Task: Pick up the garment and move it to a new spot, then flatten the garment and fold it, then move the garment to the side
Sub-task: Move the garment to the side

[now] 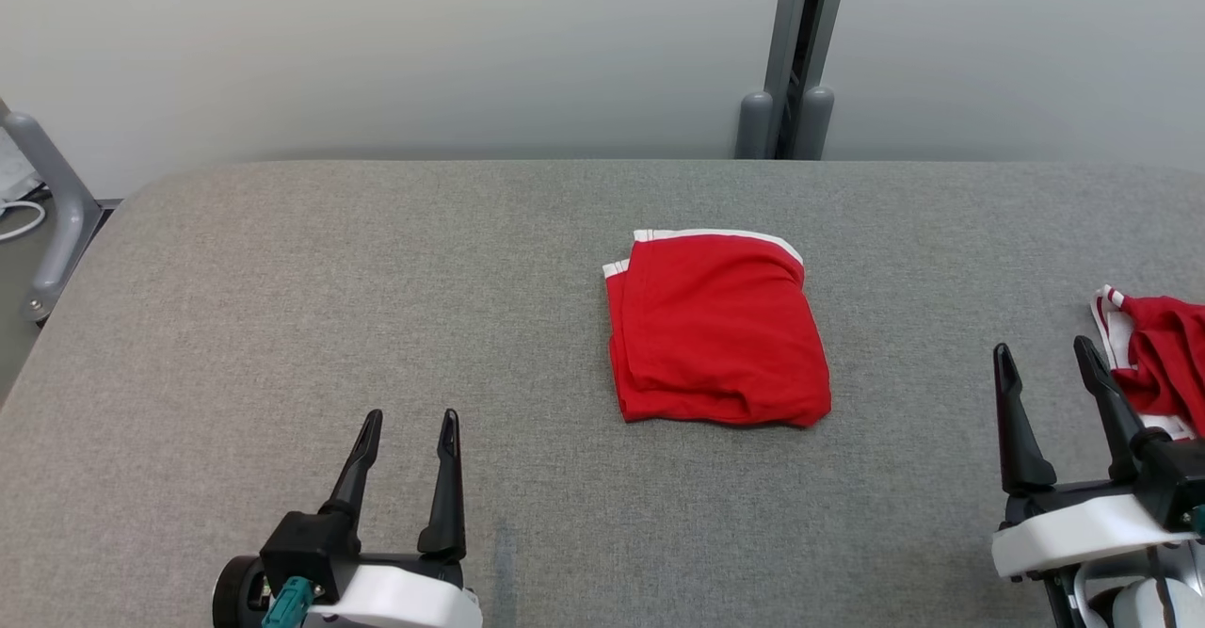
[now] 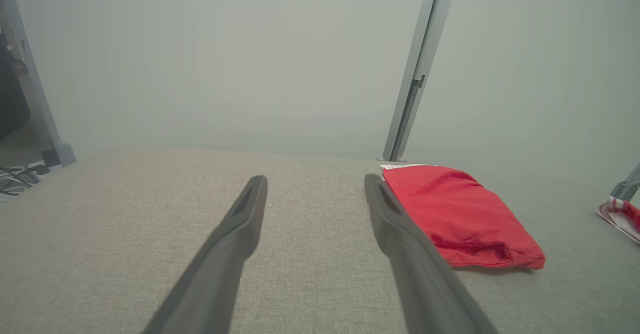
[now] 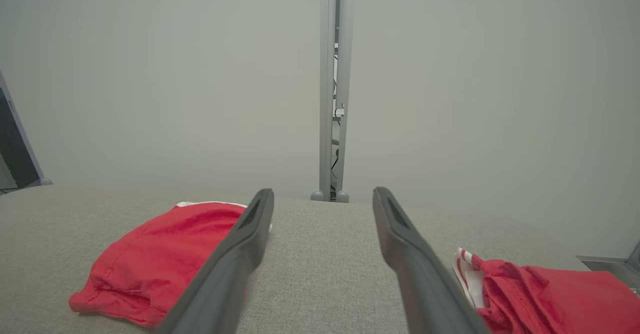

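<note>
The garment [image 1: 717,331] is judged ready for the move aside. The left pincer [image 1: 411,418] and right pincer [image 1: 1043,347], both held apart and empty, are best closed on all layers at its near edge, so the fold is kept. It lies ahead, between them, untouched: a neat red square, white-trimmed at the far edge. A crumpled second garment [image 1: 1163,360] lies just beside the right pincer.

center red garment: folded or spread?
Folded: the red garment lies as a compact rectangle, layered edges visible along its near edge.
</note>
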Tool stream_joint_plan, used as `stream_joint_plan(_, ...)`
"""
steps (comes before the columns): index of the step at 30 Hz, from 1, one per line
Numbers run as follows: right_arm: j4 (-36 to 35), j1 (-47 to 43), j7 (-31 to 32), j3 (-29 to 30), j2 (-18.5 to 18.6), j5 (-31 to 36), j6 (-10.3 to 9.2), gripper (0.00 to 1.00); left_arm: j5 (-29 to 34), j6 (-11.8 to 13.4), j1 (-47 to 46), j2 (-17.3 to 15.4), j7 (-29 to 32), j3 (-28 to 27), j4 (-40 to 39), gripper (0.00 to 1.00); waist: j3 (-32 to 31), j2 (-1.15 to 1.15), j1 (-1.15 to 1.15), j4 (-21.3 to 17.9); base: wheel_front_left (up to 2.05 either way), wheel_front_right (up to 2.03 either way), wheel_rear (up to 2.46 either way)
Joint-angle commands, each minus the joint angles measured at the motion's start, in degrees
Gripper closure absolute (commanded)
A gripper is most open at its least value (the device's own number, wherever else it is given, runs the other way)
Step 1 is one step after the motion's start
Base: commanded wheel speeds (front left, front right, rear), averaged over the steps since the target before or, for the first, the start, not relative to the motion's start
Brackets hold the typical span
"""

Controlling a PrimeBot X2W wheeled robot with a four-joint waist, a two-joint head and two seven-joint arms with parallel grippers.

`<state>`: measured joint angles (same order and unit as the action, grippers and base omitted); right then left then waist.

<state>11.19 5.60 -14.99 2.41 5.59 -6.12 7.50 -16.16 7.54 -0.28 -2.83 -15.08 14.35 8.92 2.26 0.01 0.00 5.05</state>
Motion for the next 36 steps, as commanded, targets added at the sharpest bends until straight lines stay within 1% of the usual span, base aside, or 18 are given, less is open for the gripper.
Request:
stream_joint_plan(1,0.2,0.5,-0.3,-0.3,0.2,-0.6,-0.02,0.00,0.1,-0.2,-0.4,-0.2,0.0,0.1,0.0,0.00,0.2,-0.01,0.00,0.0,0.00,0.00,0.00)
stream_joint_plan(4,0.7,1.6,-0.3,-0.7,0.0,-3.4,-0.02,0.00,-0.1,-0.1,-1.1,-0.2,0.0,0.5,-0.3,0.00,1.1,-0.01,0.00,0.1,0.00,0.00,0.00)
stream_joint_plan(6,1.9,2.5,-0.3,-1.7,0.8,-5.1,-0.02,0.00,-0.1,-0.1,-1.9,-0.2,0.0,1.0,-0.5,0.00,2.3,-0.01,0.00,0.3,0.00,0.00,0.00)
stream_joint_plan(9,3.8,6.1,-0.3,-2.7,2.1,-8.2,-0.02,0.00,0.0,-0.1,-3.0,-0.2,0.0,1.7,-0.9,0.00,4.8,-0.01,0.00,0.8,0.00,0.00,0.00)
stream_joint_plan(10,6.8,10.2,1.8,-5.9,4.2,-12.5,-0.01,0.00,0.0,-0.3,-4.5,-0.2,0.0,2.4,-0.8,0.00,7.3,-0.01,0.00,1.5,0.00,0.00,0.00)
stream_joint_plan(13,9.4,14.8,5.8,-10.4,6.7,-18.4,-0.01,0.00,-0.1,-0.2,-5.8,-0.2,0.0,3.1,-0.7,0.00,9.7,-0.01,0.00,2.4,0.00,0.00,0.00)
stream_joint_plan(14,11.2,19.3,12.6,-16.2,9.9,-30.0,-0.01,0.00,-0.5,-0.2,-7.6,-0.2,0.0,4.5,-0.5,0.00,12.0,-0.01,0.00,4.0,0.00,0.00,0.00)
stream_joint_plan(15,11.4,21.1,15.7,-18.7,11.8,-35.3,-0.01,0.00,-0.3,-0.2,-8.5,-0.2,0.0,5.3,-0.1,0.00,12.8,-0.01,0.00,5.0,0.00,0.00,0.00)
stream_joint_plan(18,12.4,22.4,19.5,-21.4,14.4,-41.5,-0.01,0.00,-0.6,0.0,-9.3,-0.2,0.0,6.5,0.2,0.00,13.3,-0.01,0.00,6.5,0.00,0.00,0.00)
stream_joint_plan(19,13.1,22.7,20.6,-22.1,15.2,-43.0,-0.01,0.00,-0.7,0.1,-9.5,-0.2,0.0,6.8,0.2,0.00,13.3,-0.01,0.00,6.9,0.00,0.00,0.00)
stream_joint_plan(20,13.1,22.7,20.6,-22.1,15.2,-43.0,-0.01,0.00,-0.7,0.1,-9.5,-0.2,0.0,6.8,0.2,0.00,13.3,-0.01,0.00,6.9,0.00,0.00,0.00)
stream_joint_plan(21,14.2,23.6,22.8,-23.1,16.4,-45.9,-0.01,0.00,-0.9,0.4,-9.7,-0.2,0.0,7.3,0.2,0.00,13.4,-0.01,0.00,7.8,0.00,0.00,0.00)
stream_joint_plan(22,14.2,23.6,22.8,-23.1,16.4,-45.9,-0.01,0.00,-0.9,0.4,-9.7,-0.2,0.0,7.3,0.2,0.00,13.4,-0.01,0.00,7.8,0.00,0.00,0.00)
stream_joint_plan(23,15.2,24.1,25.0,-24.1,16.9,-48.7,-0.01,0.00,-1.0,0.6,-9.6,-0.2,0.0,7.6,0.2,0.00,13.4,-0.01,0.00,8.6,0.00,0.00,0.00)
stream_joint_plan(24,15.2,24.1,25.0,-24.1,16.9,-48.7,-0.01,0.00,-1.0,0.6,-9.6,-0.2,0.0,7.6,0.2,0.00,13.4,-0.01,0.00,8.6,0.00,0.00,0.00)
stream_joint_plan(27,16.5,25.1,27.7,-24.6,17.9,-52.7,-0.01,0.00,-1.2,0.6,-9.3,-0.2,0.0,7.9,0.2,0.00,13.6,-0.01,0.00,9.5,0.00,0.00,0.00)
stream_joint_plan(31,18.1,26.3,31.7,-26.1,18.6,-56.3,0.00,0.00,-1.5,0.7,-9.4,-0.2,0.0,8.3,0.1,0.00,14.0,-0.01,0.00,10.6,0.00,0.00,0.00)
stream_joint_plan(36,18.7,27.8,33.8,-27.1,19.0,-59.8,-0.01,0.00,-2.2,1.1,-10.2,-0.2,0.0,9.1,-0.2,0.00,14.7,-0.01,0.00,12.1,0.00,0.00,0.00)
